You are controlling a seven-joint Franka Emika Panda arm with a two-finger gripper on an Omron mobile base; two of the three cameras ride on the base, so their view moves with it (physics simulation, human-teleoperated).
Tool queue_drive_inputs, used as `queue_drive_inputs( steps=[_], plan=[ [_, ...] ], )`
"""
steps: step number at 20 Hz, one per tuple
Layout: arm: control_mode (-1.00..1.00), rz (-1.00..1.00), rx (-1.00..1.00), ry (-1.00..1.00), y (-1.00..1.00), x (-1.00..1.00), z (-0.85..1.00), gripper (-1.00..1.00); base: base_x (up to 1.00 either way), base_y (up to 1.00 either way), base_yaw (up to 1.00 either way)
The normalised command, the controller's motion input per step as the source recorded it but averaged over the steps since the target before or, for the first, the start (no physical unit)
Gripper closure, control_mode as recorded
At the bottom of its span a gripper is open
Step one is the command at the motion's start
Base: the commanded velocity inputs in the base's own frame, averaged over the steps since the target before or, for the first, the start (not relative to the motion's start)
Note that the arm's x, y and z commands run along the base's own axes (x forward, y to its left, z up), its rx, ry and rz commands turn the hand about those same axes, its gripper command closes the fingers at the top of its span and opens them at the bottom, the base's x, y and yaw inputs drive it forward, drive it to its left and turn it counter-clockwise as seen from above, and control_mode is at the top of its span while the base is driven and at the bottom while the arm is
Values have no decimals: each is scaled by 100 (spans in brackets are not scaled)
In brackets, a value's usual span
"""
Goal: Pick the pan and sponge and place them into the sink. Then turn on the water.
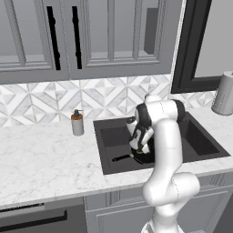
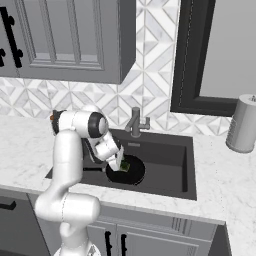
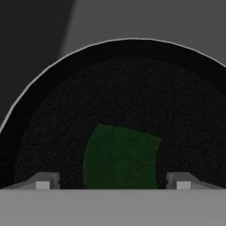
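1 arm bent down in sink (image 2: 165, 150) | jaws (image 3: 113, 182) wide over sponge (image 3: 120, 155), pan (image 3: 132, 88)

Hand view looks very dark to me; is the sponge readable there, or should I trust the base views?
Hand view: dim, the sponge a murky dark green patch on the black pan, edges soft. Right base view: evenly lit, sponge brighter green in the pan. Left base view: the arm hides it.

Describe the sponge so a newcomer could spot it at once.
Start at the dark sink set into the marble counter, below the grey faucet. Inside it lies a round black pan, and the sponge rests in that pan, between the open pincer tips. It is the one small green block among dark things.
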Motion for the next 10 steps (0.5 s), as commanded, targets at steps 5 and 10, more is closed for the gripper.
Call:
queue_drive_inputs(
  steps=[5, 10],
  plan=[
    [-100, -3, -1, -15, 27, -15, 42, -100, 0, 0, 0],
    [-100, 0, -1, -16, 44, -41, 63, -100, 0, 0, 0]
  ],
)
